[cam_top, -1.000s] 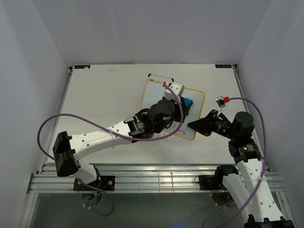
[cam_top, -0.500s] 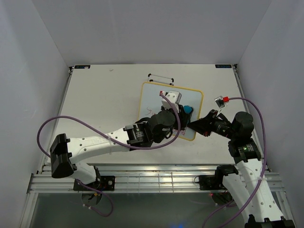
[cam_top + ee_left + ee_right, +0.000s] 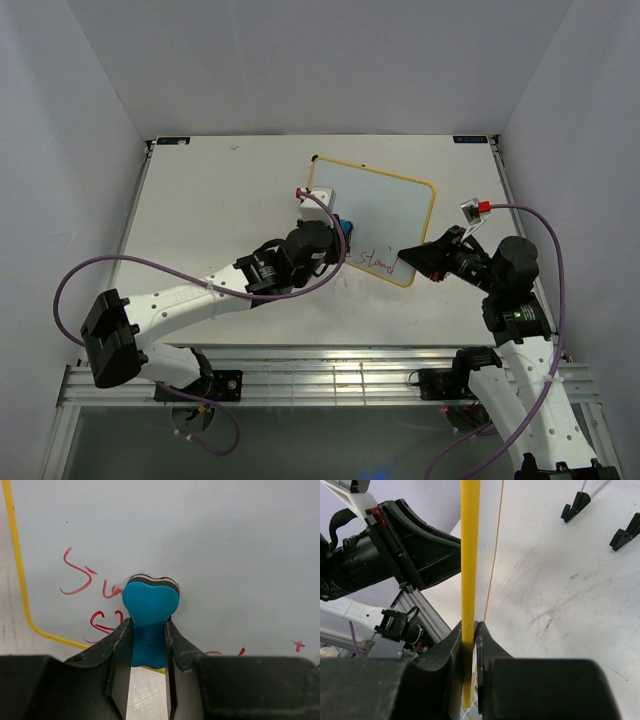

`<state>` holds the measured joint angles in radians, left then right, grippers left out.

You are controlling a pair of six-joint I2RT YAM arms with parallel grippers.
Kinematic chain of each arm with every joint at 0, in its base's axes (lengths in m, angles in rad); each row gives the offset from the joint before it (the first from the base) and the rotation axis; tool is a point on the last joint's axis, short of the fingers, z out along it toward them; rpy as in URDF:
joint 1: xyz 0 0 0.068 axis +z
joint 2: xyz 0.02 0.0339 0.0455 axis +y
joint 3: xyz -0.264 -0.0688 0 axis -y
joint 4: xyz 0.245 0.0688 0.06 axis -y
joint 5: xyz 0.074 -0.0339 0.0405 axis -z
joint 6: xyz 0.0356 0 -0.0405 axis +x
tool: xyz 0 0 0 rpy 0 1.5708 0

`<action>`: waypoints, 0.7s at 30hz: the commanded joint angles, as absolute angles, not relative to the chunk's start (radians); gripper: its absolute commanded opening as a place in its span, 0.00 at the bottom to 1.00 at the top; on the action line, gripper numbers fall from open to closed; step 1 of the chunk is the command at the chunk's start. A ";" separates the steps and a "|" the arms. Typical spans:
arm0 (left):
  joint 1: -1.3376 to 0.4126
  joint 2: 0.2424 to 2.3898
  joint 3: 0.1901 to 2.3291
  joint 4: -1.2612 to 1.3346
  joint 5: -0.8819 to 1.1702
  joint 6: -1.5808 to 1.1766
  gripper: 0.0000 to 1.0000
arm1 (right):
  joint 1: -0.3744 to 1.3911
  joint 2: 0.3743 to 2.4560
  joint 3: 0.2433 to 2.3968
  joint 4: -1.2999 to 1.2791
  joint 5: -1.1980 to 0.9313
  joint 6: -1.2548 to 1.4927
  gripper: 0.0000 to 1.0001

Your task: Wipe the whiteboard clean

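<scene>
While left gripper (image 3: 148, 630) grips blue eraser (image 3: 150, 602) by its narrow waist, eraser's dark felt end presses on whiteboard (image 3: 385, 205) close to board's 8 o'clock edge. Whiteboard lies at 2 o'clock from centre of table (image 3: 200, 200), skewed to table edges. Red handwriting (image 3: 378, 262) runs along board's 6 o'clock side; in left wrist view red strokes show at 9 and 7 o'clock of eraser. Right gripper (image 3: 470, 632) clenched on yellow frame (image 3: 470, 540) at board's 5 o'clock corner, frame edge pinched between both fingers. Upper board face plain white.
</scene>
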<state>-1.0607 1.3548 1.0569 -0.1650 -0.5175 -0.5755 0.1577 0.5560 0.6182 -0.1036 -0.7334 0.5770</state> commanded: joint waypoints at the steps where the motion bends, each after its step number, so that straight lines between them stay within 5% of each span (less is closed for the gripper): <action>1: -1.087 1.348 1.058 -0.122 -0.426 -0.525 0.00 | 0.175 0.509 0.707 0.210 -0.893 0.646 0.08; 15: -1.321 1.512 1.239 -0.028 -0.394 -0.472 0.00 | 0.175 0.517 0.680 0.256 -0.877 0.689 0.08; 21: -1.321 1.528 1.252 -0.157 -0.563 -0.555 0.00 | 0.175 0.500 0.696 0.253 -0.845 0.707 0.08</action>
